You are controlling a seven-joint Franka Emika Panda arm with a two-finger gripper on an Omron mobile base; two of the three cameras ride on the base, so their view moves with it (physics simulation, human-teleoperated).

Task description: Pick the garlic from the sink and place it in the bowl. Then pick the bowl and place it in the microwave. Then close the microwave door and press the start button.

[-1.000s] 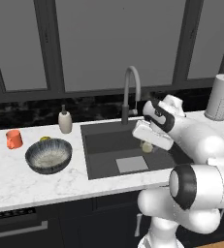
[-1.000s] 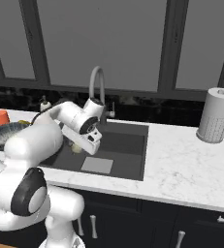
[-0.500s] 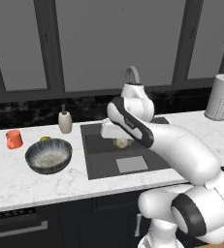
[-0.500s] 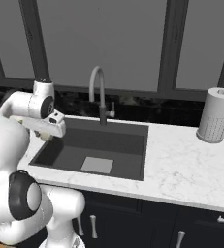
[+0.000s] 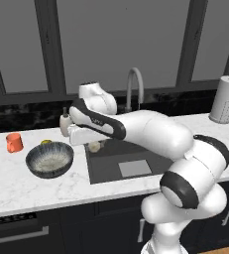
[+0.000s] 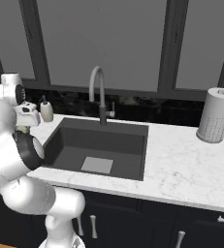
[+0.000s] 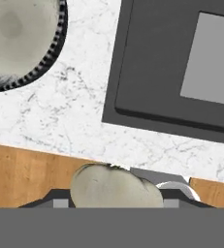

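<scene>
Orange mug (image 5: pixel 14 142): at the far left of the marble desk (image 5: pixel 36 186), upright, well apart from the sink.
Small yellow-green fruit (image 5: pixel 46 142): on the desk just behind the bowl's far rim.
Bowl (image 5: pixel 50 159): on the desk left of the sink, dark ribbed outside, speckled pale inside; nothing visible inside it. In the hand view its rim shows at the upper left (image 7: pixel 21 41).
Soap bottle (image 5: pixel 64 124): upright at the back of the desk, just left of the arm's hand; also seen in the right base view (image 6: pixel 46 110).
Gripper (image 5: pixel 93 145): hangs above the sink's left edge, between bowl and basin; the jaws are clamped on the garlic.
Garlic (image 5: pixel 94 146): a pale bulb held off the desk in the jaws, just right of the bowl and not over it; in the hand view it sits at the bottom between the finger tips (image 7: pixel 116 190).
Sink (image 5: pixel 128 158): dark basin with a lighter square drain plate (image 5: pixel 135 168).
Faucet (image 5: pixel 134 89): tall and curved, behind the basin.
Paper towel roll (image 5: pixel 224 99): upright at the far right of the desk, well apart from the sink.
</scene>
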